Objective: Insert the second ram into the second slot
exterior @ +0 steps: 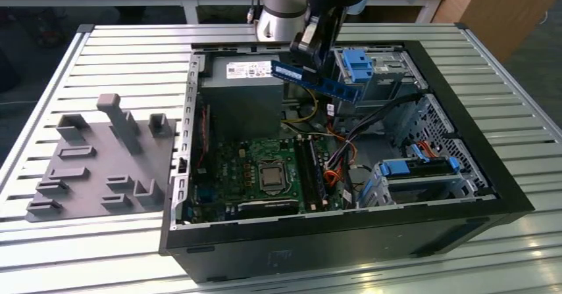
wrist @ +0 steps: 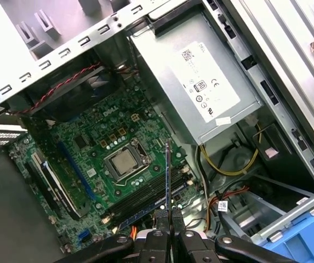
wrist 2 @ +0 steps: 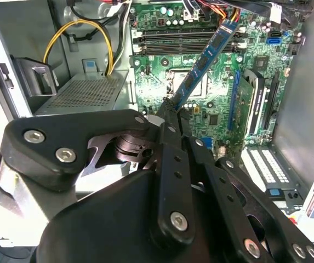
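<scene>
The tool [exterior: 299,56] was clamped near the middle of the ram's length, with its fingers [wrist 2: 169,131] pressed against both flat faces. That grip probably left the long contact edge free for the slots [exterior: 309,166]. In the exterior view the ram hung in the air toward twelve o'clock of the case [exterior: 333,241], tilted and well clear of the board [exterior: 237,162]. In both wrist views it lay askew to the slots, so I judged it not yet lined up.

The case lay open on the worktop [exterior: 123,57]. It held the board at six o'clock, the power supply [exterior: 241,90] at eleven, and drive cages [exterior: 422,175] at one and four, with cables between them. A grey fixture [exterior: 97,162] sat at the case's nine o'clock.
</scene>
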You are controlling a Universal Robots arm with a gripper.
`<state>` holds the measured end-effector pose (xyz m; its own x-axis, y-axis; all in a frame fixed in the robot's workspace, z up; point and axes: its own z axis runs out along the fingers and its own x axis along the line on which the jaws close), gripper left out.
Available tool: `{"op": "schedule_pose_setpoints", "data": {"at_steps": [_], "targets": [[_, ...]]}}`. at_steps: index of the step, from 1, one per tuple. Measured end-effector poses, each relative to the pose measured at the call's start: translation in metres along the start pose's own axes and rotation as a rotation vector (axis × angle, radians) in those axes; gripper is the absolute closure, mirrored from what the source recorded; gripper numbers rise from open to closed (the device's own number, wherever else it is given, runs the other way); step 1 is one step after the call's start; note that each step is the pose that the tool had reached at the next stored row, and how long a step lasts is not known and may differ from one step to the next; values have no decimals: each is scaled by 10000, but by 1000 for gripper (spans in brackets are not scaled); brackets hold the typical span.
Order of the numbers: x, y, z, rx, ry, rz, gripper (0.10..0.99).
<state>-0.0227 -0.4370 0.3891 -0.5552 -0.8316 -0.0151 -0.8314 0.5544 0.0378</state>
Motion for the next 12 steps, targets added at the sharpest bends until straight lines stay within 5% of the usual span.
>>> {"op": "schedule_pose_setpoints", "data": {"at_steps": [12], "targets": [[0,0,0,9,-21,551,953]]}}
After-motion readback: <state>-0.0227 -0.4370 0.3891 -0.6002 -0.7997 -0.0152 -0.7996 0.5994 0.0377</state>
